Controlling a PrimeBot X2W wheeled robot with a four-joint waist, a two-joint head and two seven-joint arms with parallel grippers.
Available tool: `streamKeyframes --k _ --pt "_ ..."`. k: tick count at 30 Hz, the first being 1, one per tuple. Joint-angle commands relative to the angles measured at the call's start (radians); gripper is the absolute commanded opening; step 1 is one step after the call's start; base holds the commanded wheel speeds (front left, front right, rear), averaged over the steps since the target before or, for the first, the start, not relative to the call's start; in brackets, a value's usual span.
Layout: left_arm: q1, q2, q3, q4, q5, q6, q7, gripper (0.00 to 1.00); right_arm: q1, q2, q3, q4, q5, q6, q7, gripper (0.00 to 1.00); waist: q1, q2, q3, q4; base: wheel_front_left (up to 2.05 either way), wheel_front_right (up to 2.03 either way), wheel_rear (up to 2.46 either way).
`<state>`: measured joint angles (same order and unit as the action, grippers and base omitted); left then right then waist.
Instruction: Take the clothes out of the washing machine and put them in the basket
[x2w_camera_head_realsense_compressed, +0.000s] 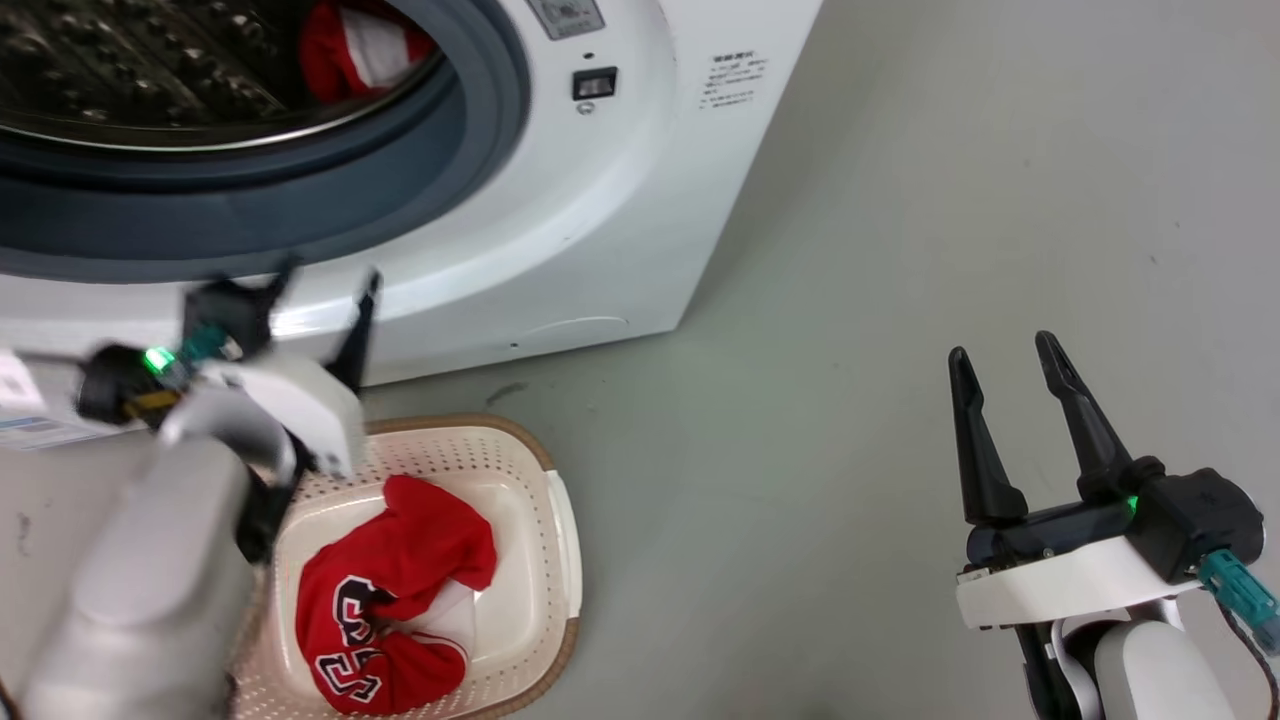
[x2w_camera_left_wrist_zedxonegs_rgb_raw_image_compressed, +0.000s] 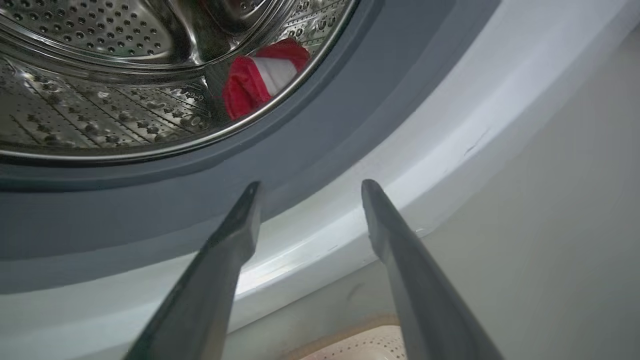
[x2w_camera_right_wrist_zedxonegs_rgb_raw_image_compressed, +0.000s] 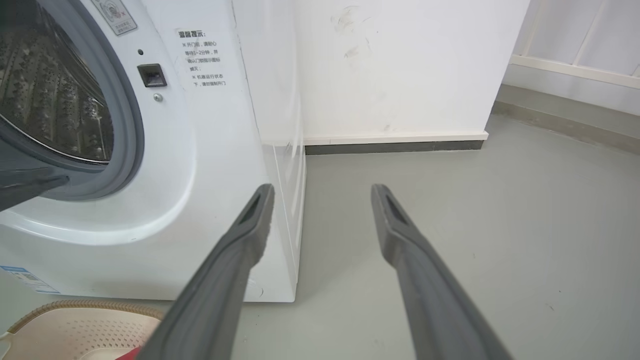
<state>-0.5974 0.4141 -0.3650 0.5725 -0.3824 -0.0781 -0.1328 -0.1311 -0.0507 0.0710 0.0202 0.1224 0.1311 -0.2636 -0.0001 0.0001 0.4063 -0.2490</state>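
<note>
Head view: the left gripper (x2w_camera_head_realsense_compressed: 330, 275) is hovering over the machine-side edge of the basket (x2w_camera_head_realsense_compressed: 545, 480). It is pointing at the washing machine (x2w_camera_head_realsense_compressed: 620, 220) just below the porthole, its fingers standing wide apart and gripping nothing. The right gripper (x2w_camera_head_realsense_compressed: 1002, 345) is hanging over the grey floor (x2w_camera_head_realsense_compressed: 800, 450) well to the side, its fingers likewise parted and empty. One numbered red jersey (x2w_camera_head_realsense_compressed: 390, 600) is lying crumpled in the basket, while the other red-and-white garment (x2w_camera_left_wrist_zedxonegs_rgb_raw_image_compressed: 260, 77) is lying inside the steel drum (x2w_camera_left_wrist_zedxonegs_rgb_raw_image_compressed: 100, 120).
</note>
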Motion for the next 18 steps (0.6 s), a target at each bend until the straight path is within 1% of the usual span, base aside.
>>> streamKeyframes --k 1,5,8,11,14,18 --pt "-0.029 0.015 0.009 -0.009 -0.006 0.000 0.016 1.00 0.007 0.001 0.002 -0.003 0.005 -0.001 -0.002 1.00 0.0001 -0.0001 0.025 -0.025 0.00 0.00 0.00" --pt "-0.142 0.058 0.027 -0.040 -0.028 -0.011 0.137 1.00 0.006 0.001 0.017 -0.006 0.024 -0.001 -0.002 1.00 0.0001 -0.0001 0.072 -0.065 0.00 0.00 0.00" --pt "-0.249 0.102 0.036 -0.036 -0.045 -0.019 0.266 1.00 -0.005 0.001 0.032 -0.012 0.041 -0.001 -0.002 1.00 0.0001 -0.0001 0.116 -0.098 0.00 0.00 0.00" --pt "-0.375 0.141 0.023 -0.035 -0.030 -0.026 0.389 1.00 -0.022 0.001 0.047 -0.018 0.058 -0.001 -0.002 1.00 0.0001 -0.0001 0.171 -0.133 0.00 0.00 0.00" --pt "-0.511 0.173 0.020 0.000 -0.028 -0.031 0.507 1.00 -0.028 0.001 0.068 -0.019 0.075 -0.001 -0.002 1.00 0.0001 -0.0001 0.216 -0.170 0.00 0.00 0.00" --pt "-0.675 0.193 0.013 0.072 -0.028 -0.033 0.661 1.00 -0.026 0.001 0.103 -0.021 0.098 -0.001 -0.002 1.00 0.0001 -0.0001 0.262 -0.219 0.00 0.00 0.00"
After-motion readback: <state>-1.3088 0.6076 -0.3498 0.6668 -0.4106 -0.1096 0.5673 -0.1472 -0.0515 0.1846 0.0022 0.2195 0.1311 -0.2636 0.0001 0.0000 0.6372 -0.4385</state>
